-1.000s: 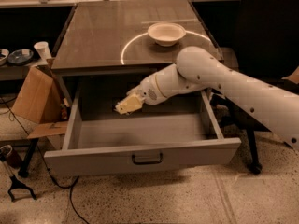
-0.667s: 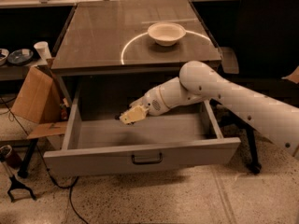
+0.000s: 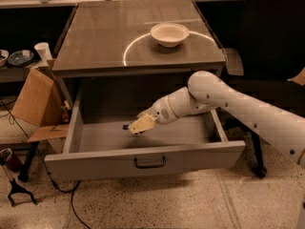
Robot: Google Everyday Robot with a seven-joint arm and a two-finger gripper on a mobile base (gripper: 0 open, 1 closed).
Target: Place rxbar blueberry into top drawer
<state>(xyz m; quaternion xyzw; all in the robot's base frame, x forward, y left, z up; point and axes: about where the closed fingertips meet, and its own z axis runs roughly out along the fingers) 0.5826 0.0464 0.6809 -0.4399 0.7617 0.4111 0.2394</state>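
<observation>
The top drawer (image 3: 95,163) of the grey cabinet stands pulled wide open, its dark pull handle (image 3: 149,162) at the centre of the front panel. My white arm reaches in from the right. My gripper (image 3: 138,125) is low inside the drawer, left of centre, just above its floor. It is opening at the rxbar blueberry (image 3: 127,127), of which only a small dark end shows at the tips; the rest is hidden.
A white bowl (image 3: 169,34) sits on the cabinet top (image 3: 105,37) at the back right. A cardboard box (image 3: 33,97) leans at the left of the cabinet. A black chair (image 3: 271,37) stands at the right. A paper cup (image 3: 43,51) is on the left shelf.
My gripper has moved down and slightly forward, from drawer-rim height to near the drawer floor. The drawer and bowl have not moved.
</observation>
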